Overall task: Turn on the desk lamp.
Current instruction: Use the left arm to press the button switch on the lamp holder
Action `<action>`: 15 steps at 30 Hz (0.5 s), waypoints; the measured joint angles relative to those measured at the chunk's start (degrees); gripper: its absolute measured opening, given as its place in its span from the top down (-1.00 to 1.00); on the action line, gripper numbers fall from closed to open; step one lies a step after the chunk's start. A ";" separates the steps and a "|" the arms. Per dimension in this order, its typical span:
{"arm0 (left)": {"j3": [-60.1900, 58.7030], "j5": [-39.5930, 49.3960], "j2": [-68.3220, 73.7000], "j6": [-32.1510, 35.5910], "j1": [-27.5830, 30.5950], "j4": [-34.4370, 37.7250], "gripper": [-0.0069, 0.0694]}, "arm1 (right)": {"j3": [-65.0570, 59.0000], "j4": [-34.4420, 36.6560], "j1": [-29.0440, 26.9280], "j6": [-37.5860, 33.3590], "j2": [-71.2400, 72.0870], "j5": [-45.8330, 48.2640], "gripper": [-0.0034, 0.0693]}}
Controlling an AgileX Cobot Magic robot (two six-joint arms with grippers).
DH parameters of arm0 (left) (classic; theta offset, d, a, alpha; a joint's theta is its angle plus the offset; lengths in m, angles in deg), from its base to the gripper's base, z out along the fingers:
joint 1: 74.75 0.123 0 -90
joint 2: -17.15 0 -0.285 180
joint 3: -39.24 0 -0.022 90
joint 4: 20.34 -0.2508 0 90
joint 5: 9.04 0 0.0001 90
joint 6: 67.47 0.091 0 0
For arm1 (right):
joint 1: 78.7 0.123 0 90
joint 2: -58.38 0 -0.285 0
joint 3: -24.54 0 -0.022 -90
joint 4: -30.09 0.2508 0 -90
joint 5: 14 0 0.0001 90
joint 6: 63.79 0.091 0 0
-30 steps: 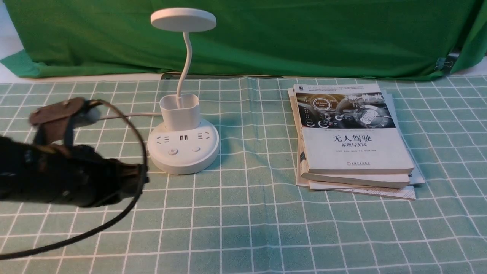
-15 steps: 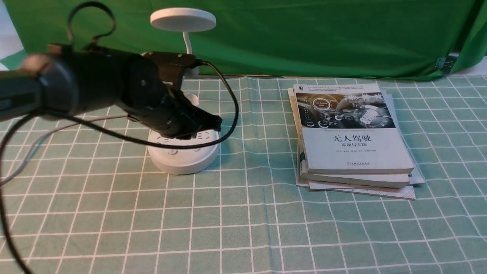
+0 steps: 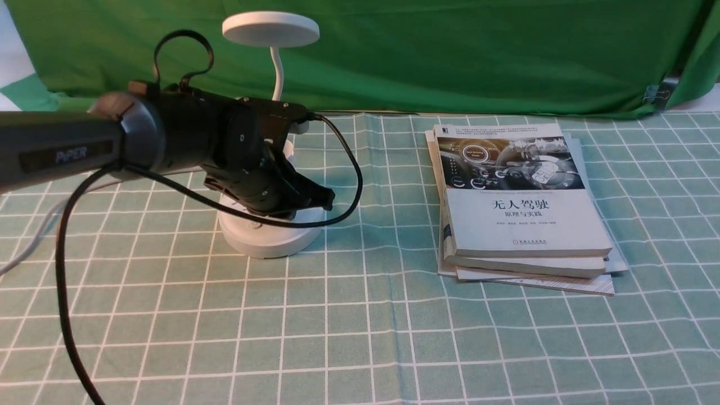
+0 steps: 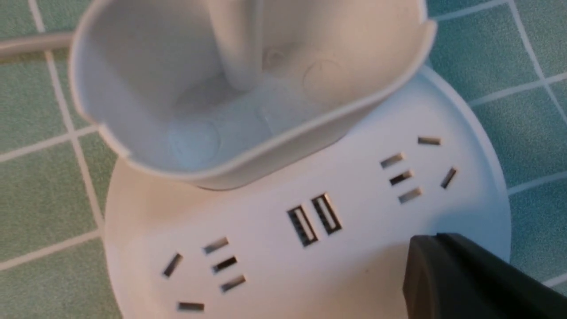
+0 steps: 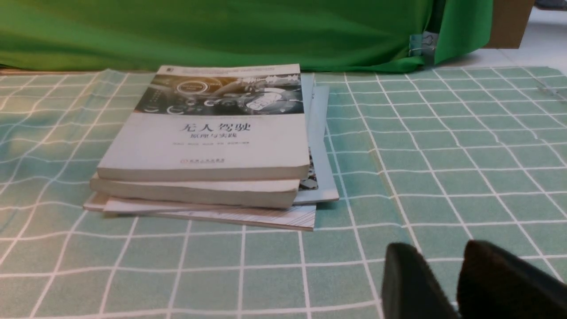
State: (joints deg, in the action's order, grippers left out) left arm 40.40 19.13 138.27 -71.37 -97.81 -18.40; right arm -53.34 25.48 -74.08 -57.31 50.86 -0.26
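Note:
The white desk lamp stands at the back left, with its disc head on a thin gooseneck and its round base on the cloth. The head does not look lit. My left gripper is shut and empty, its tip low over the right front of the base. In the left wrist view the joined fingers sit on or just above the base, beside the USB ports and below the cup holder. The buttons are hidden there. My right gripper is slightly open and empty, well above the cloth.
A stack of books lies right of the lamp and also shows in the right wrist view. The lamp's grey cord trails off to the left. A green backdrop hangs behind the checked tablecloth.
My left arm has swung up from the left side and over the lamp's base, then lowered its shut tip toward the base's right front. The lamp and books have not moved.

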 joint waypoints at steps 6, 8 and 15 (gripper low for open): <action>-0.11 0.91 0.00 0.00 0.00 -0.11 0.81 | 0.00 0.00 0.00 0.00 0.00 0.00 0.25; -0.11 0.92 0.00 0.00 0.00 -0.11 0.81 | 0.00 0.00 0.00 0.00 0.00 0.00 0.25; 0.34 1.03 1.23 0.00 0.00 -0.11 0.81 | 0.00 0.00 0.00 0.00 0.00 0.00 0.25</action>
State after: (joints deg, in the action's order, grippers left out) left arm 40.74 20.16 139.50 -71.37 -97.81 -18.51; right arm -53.34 25.48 -74.08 -57.31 50.86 -0.26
